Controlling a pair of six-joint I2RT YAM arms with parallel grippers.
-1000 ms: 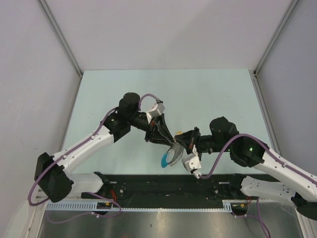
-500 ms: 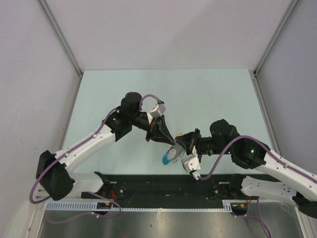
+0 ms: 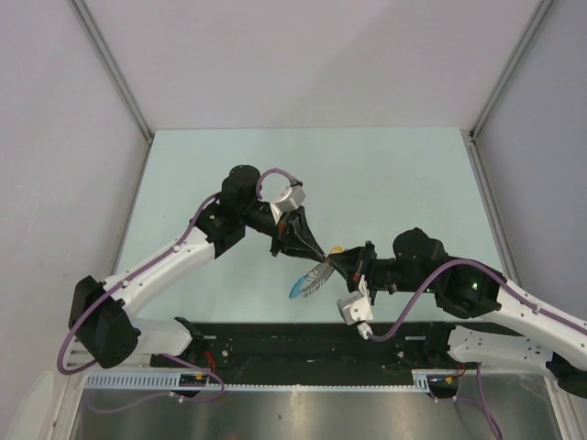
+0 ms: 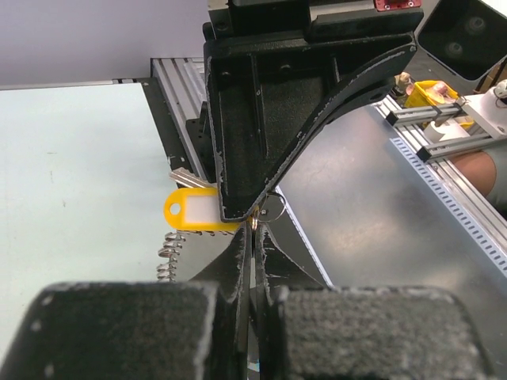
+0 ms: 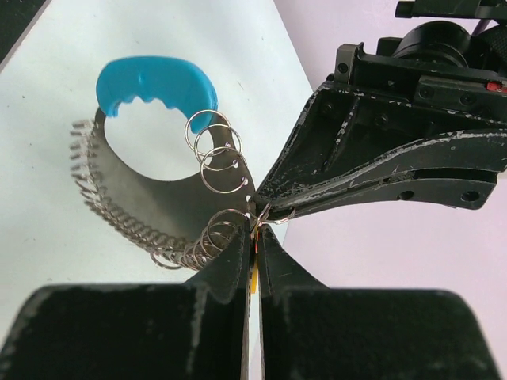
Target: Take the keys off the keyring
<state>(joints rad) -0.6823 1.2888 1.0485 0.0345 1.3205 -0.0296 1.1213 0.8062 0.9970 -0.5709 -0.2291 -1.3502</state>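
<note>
Keyring barely visible between left fingers and right fingers

Readable text: none in any of the three views.
Yellow key tag: its white paper window, left of centre in the left wrist view, carries no writing that I can make out.
Red patch: it sits at the far top edge of the left wrist view, and any marks on it are too small to read.
</note>
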